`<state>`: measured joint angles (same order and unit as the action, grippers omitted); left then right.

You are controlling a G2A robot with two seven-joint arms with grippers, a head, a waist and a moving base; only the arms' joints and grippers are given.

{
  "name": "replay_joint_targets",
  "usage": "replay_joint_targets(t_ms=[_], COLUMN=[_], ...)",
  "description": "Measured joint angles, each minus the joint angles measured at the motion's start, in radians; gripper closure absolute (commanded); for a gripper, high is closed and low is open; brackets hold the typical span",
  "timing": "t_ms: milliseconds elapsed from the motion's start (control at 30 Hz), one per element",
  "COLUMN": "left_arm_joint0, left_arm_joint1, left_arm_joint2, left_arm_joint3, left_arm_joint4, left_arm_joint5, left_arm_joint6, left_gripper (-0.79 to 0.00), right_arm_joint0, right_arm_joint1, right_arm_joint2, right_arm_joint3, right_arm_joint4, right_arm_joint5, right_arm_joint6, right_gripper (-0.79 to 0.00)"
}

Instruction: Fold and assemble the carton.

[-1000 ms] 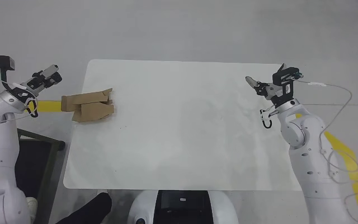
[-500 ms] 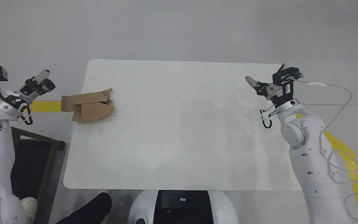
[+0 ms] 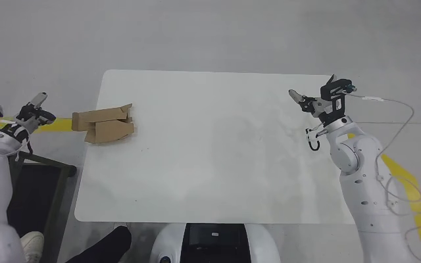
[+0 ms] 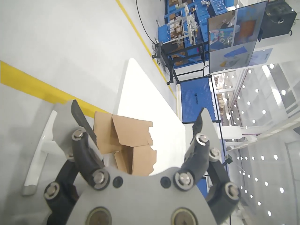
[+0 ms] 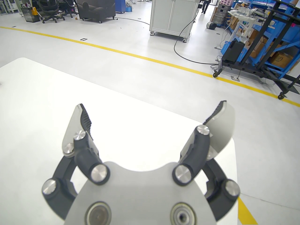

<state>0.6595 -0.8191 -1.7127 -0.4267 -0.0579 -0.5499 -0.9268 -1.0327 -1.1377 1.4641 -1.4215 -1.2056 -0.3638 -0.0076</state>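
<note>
On the white table (image 3: 217, 164) a carton (image 3: 105, 125) is seen by the left edge, and the left gripper (image 4: 138, 108) and right gripper (image 5: 152, 104) are opened wide, nothing held.

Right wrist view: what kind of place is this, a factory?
Most likely a robotics lab or workshop hall. A yellow line marks the pale floor, blue racks hold cardboard boxes, and office chairs stand at desks at the back.

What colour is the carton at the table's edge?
Plain cardboard brown. The carton shows best in the left wrist view.
</note>
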Motion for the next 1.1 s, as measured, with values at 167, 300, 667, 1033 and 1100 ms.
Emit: replay_joint_targets(t_ms=[167, 300, 667, 1033, 1100], left_arm_joint0=[-0.027, -0.053, -0.106, -0.121, -0.122], left_arm_joint1=[-0.002, -0.011, -0.033, -0.074, -0.08], left_arm_joint2=[0.024, 0.06, 0.122, 0.177, 0.186], left_arm_joint3=[0.058, 0.096, 0.18, 0.195, 0.197], left_arm_joint4=[0.03, 0.068, 0.105, 0.114, 0.117], left_arm_joint5=[0.012, 0.048, 0.093, 0.095, 0.094], left_arm_joint6=[0.036, 0.041, -0.027, -0.038, -0.029], left_gripper=[-0.785, -0.785, -0.785, -0.733, -0.391], right_arm_joint0=[0.0, 0.0, 0.0, 0.0, 0.0], right_arm_joint1=[0.0, 0.0, 0.0, 0.0, 0.0], right_arm_joint2=[0.0, 0.0, 0.0, 0.0, 0.0], right_arm_joint3=[0.0, 0.0, 0.0, 0.0, 0.0], right_arm_joint4=[0.0, 0.0, 0.0, 0.0, 0.0], right_arm_joint5=[0.0, 0.0, 0.0, 0.0, 0.0], right_arm_joint6=[0.0, 0.0, 0.0, 0.0, 0.0], right_gripper=[-0.785, -0.785, -0.785, -0.785, -0.785])
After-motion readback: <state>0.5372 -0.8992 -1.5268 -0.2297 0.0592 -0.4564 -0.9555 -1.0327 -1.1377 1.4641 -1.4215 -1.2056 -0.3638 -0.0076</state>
